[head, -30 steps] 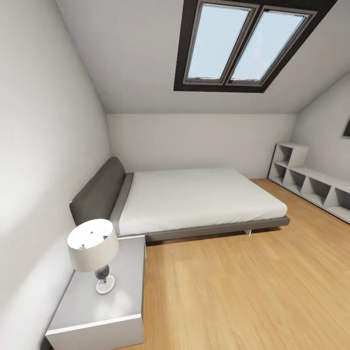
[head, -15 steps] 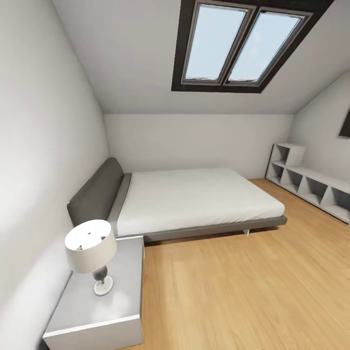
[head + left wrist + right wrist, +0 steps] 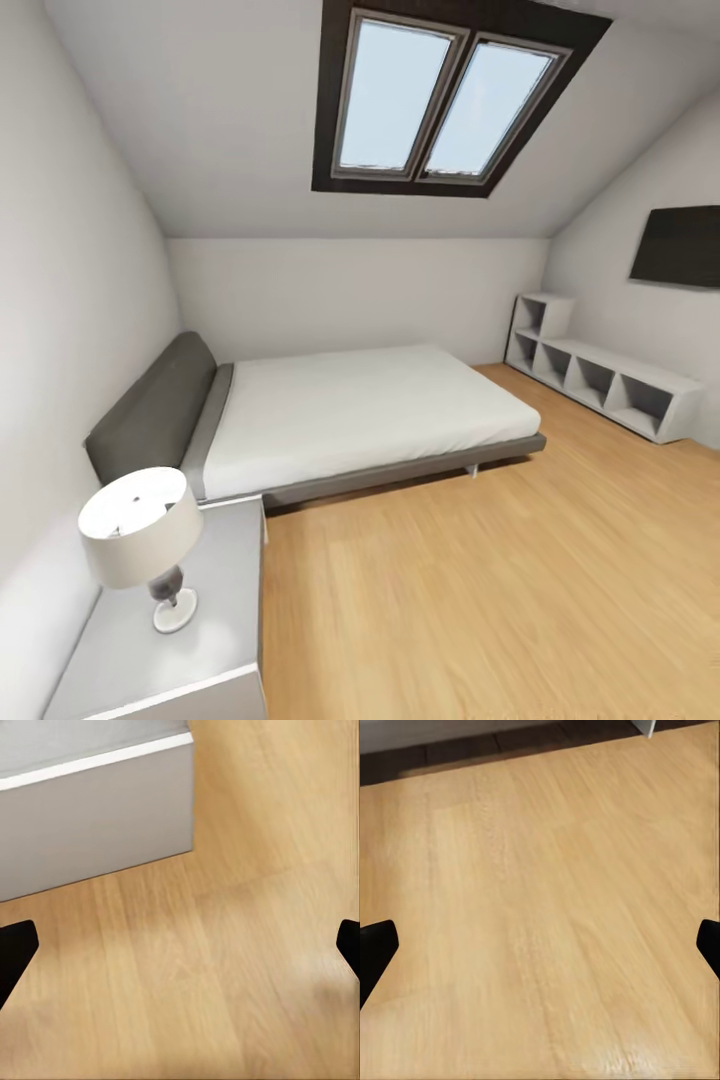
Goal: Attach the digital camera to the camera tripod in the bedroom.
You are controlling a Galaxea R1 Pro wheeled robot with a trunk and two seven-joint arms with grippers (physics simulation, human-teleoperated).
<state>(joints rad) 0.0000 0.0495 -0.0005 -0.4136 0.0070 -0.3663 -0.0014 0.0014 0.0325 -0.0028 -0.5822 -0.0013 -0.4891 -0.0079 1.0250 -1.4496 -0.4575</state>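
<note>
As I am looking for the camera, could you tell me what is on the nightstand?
A lamp stands on the nightstand; its shade hides some of the top.

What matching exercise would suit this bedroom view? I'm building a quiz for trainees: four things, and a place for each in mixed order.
Things:
1. table lamp
2. skylight
3. cubby shelves
4. dark panel

Places:
A. on the floor along the right wall
B. on the nightstand beside the bed
C. hung on the right wall
D. in the sloped ceiling

Pairs: 1-B, 2-D, 3-A, 4-C
</note>
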